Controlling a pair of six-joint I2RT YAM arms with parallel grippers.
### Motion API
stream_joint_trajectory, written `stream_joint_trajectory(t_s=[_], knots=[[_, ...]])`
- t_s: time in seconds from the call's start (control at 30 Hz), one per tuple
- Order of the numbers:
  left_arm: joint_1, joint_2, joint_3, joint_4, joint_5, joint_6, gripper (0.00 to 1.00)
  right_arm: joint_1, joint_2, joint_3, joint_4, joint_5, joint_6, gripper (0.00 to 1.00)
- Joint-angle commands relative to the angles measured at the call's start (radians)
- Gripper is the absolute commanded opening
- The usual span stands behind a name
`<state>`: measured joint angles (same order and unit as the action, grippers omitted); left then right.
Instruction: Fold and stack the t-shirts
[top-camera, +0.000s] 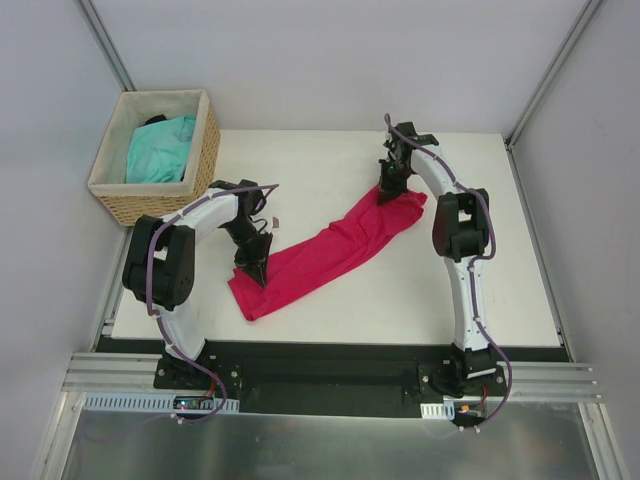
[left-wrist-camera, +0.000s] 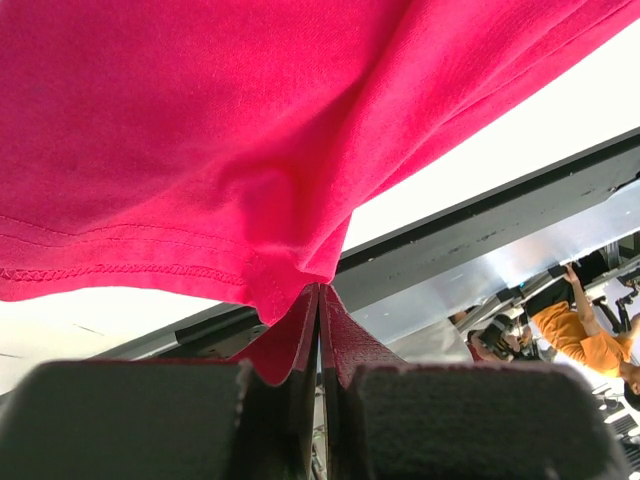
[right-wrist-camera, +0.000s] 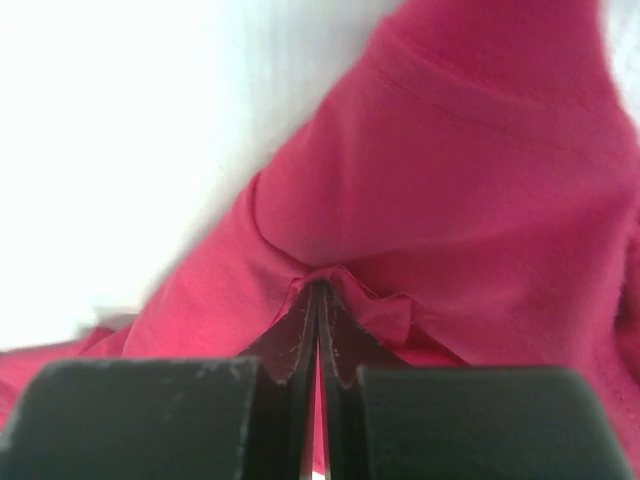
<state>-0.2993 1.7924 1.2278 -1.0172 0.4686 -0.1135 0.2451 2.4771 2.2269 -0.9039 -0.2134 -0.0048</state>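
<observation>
The crimson-pink t-shirt (top-camera: 330, 250) stretches as a long diagonal band across the white table, from near left to far right. My left gripper (top-camera: 256, 270) is shut on its near-left end; in the left wrist view the hemmed cloth (left-wrist-camera: 200, 150) is pinched at the gripper (left-wrist-camera: 320, 292) tips. At the far-right end my right gripper (top-camera: 390, 190) is shut on the t-shirt, and the right wrist view shows fabric (right-wrist-camera: 450, 200) bunched at that gripper (right-wrist-camera: 320, 288). The turquoise t-shirt (top-camera: 160, 150) lies crumpled in the basket.
A woven wicker basket (top-camera: 205, 145) stands at the table's far left corner, just behind the left arm. The white table (top-camera: 400, 300) ends in a black rail and metal frame at the near edge. Grey walls close in both sides.
</observation>
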Motion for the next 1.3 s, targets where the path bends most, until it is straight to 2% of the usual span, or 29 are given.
stream_joint_trajectory(t_s=[0.0, 0.27, 0.37, 0.5, 0.6, 0.63, 0.7, 0.73, 0.83, 0.97, 1.1, 1.27], knots=[[0.005, -0.045, 0.004, -0.040, 0.024, 0.005, 0.00, 0.031, -0.010, 0.080, 0.042, -0.034, -0.021, 0.01], [0.005, -0.062, 0.076, -0.072, -0.031, 0.000, 0.00, 0.033, -0.211, -0.050, -0.059, 0.466, -0.069, 0.01], [0.006, -0.044, 0.107, -0.072, -0.047, -0.005, 0.00, 0.017, -0.259, -0.098, -0.075, 0.537, -0.098, 0.01], [0.006, -0.028, 0.168, -0.093, -0.065, 0.006, 0.00, -0.012, -0.254, -0.061, -0.118, 0.529, -0.090, 0.01], [0.006, -0.025, 0.219, -0.115, -0.096, 0.014, 0.00, -0.012, -0.291, -0.082, -0.127, 0.432, -0.084, 0.01], [0.006, -0.027, 0.229, -0.110, -0.094, 0.015, 0.00, -0.012, -0.311, -0.151, -0.083, 0.330, -0.083, 0.01], [0.006, -0.047, 0.249, -0.083, -0.076, 0.015, 0.00, -0.010, -0.397, -0.277, 0.017, 0.223, -0.074, 0.01], [0.006, -0.066, 0.252, -0.052, -0.052, 0.009, 0.00, -0.009, -0.424, -0.388, 0.105, 0.150, -0.070, 0.01], [0.006, -0.186, 0.268, 0.106, -0.015, -0.018, 0.00, -0.010, -0.452, -0.450, 0.169, 0.071, -0.066, 0.01], [0.006, -0.287, 0.347, 0.248, -0.004, -0.040, 0.00, -0.007, -0.414, -0.420, 0.175, 0.023, -0.090, 0.01], [0.006, -0.321, 0.412, 0.310, -0.013, -0.061, 0.00, -0.007, -0.340, -0.352, 0.148, 0.006, -0.104, 0.01], [0.006, -0.344, 0.438, 0.327, 0.039, -0.072, 0.00, 0.008, -0.281, -0.268, 0.120, 0.016, -0.112, 0.01]])
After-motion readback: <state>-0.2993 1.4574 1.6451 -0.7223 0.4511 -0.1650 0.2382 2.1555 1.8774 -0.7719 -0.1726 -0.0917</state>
